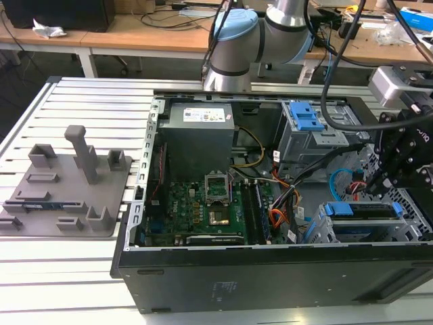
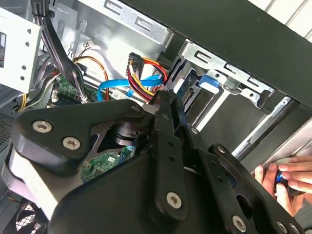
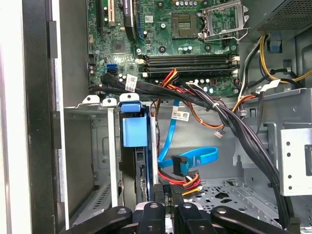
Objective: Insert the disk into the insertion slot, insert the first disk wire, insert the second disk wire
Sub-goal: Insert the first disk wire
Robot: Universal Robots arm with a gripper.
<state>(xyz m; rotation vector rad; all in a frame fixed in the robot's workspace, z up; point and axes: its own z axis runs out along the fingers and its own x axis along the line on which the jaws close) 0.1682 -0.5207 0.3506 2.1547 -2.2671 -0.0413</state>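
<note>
The disk [image 1: 358,210] in its bright blue frame sits inside the insertion slot [image 1: 406,231], the low grey cage at the exterior view's right. In the first wrist view the disk [image 3: 132,130] stands edge-on in the insertion slot [image 3: 97,146]. My gripper [image 1: 374,184] hangs just behind the disk's rear end. Its fingers [image 3: 158,195] are drawn together on the black connector of the red, yellow and black disk wire [image 3: 187,181]. A blue flat disk wire [image 3: 195,157] loops loose beside it. In the second wrist view the gripper [image 2: 163,97] tapers onto the same wire bundle [image 2: 141,73].
The taller grey bay with a blue latch [image 1: 304,118] stands behind the gripper. The power supply [image 1: 199,132] and motherboard [image 1: 210,203] fill the case's left half. Thick black cables [image 3: 239,126] cross near the gripper. A grey fixture [image 1: 67,183] lies at the exterior view's left. A person's hand [image 2: 280,178] is outside the case.
</note>
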